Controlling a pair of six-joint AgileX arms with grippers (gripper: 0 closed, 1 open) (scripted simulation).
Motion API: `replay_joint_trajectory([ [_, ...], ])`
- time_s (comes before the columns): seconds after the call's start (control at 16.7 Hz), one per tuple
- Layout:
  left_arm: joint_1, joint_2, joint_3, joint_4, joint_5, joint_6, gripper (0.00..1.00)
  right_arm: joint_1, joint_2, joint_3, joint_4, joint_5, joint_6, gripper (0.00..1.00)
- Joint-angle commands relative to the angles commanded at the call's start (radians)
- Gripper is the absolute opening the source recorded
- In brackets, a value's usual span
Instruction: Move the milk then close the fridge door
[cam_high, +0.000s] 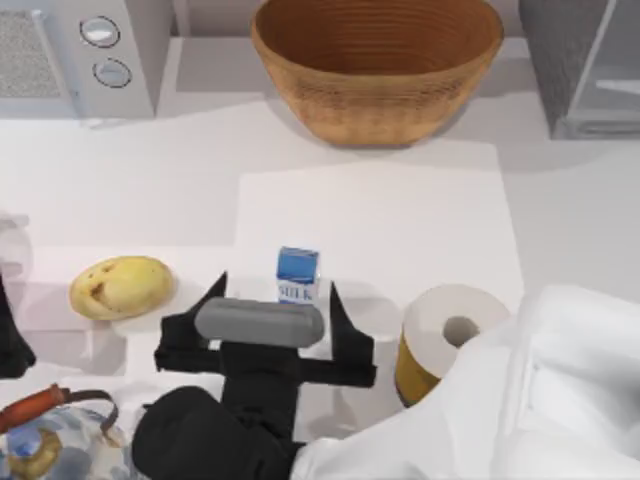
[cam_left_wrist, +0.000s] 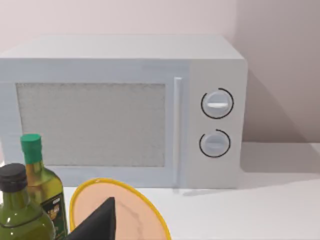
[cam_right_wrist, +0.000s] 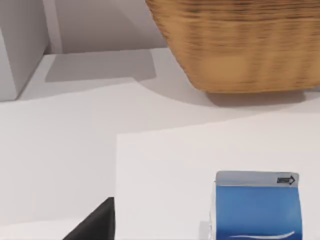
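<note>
Our right gripper (cam_high: 278, 292) sits with jaws wide around the upright milk (cam_high: 298, 275), not touching it. A potato (cam_high: 121, 287) is left of it and a paper roll (cam_high: 445, 340) right. Further back the wicker basket (cam_high: 376, 65) looks empty, and the fridge door (cam_high: 612, 75) hangs open at the far right corner.

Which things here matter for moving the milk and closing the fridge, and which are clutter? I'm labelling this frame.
Job:
milk carton
fridge door
right pincer, open, straddling the carton

Lying about:
potato
wicker basket
paper roll
microwave
kettle
oil bottles
</note>
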Motion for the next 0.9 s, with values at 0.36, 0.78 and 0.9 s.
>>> replay_joint_trajectory([
  [0.36, 0.0, 0.0, 0.0, 0.0, 0.0, 0.0, 1.0, -0.051, 0.111, 0.08, -0.019, 0.033, 0.017, 1.0],
  [0.78, 0.0, 0.0, 0.0, 0.0, 0.0, 0.0, 1.0, -0.106, 0.148, 0.135, 0.064, -0.024, -0.081, 1.0],
  [0.9, 0.0, 0.0, 0.0, 0.0, 0.0, 0.0, 1.0, -0.136, 0.164, 0.151, 0.116, -0.047, -0.133, 1.0],
])
